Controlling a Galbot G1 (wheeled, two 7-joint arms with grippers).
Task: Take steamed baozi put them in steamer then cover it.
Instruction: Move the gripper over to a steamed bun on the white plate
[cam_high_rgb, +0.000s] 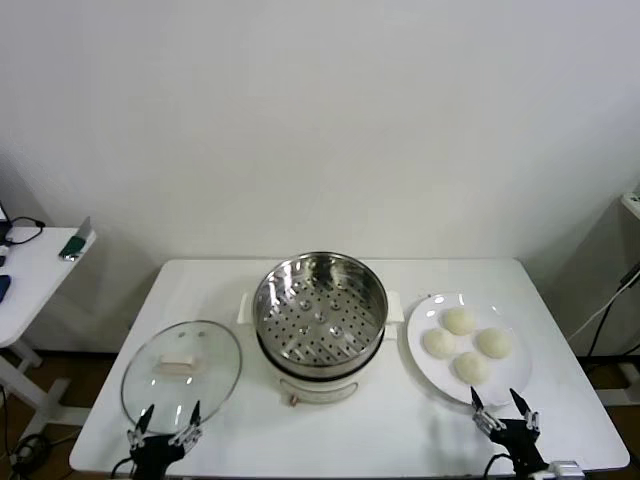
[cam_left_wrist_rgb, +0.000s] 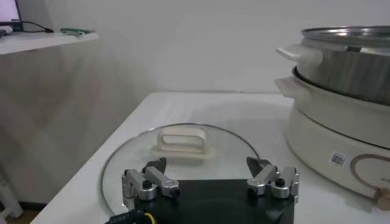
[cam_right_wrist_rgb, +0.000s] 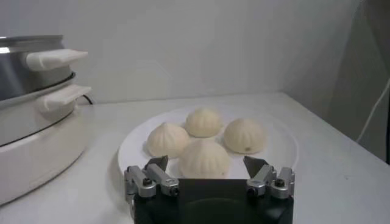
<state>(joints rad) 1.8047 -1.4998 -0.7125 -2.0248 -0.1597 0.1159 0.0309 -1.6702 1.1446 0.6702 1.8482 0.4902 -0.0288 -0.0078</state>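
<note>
No step was begun yet: the four baozi (cam_high_rgb: 466, 343) lay on the plate (cam_high_rgb: 425, 365) right of the empty steamer (cam_high_rgb: 320, 312), the lid (cam_high_rgb: 182, 373) left of it, and both the right claw (cam_high_rgb: 503, 410) and left claw (cam_high_rgb: 168, 423) waited open near the bench (cam_high_rgb: 400, 430) edge, so the right claw probably needed to reach a bun.

Head view overhead, wrist views low, steamer (cam_high_rgb: 320, 312) shared
</note>
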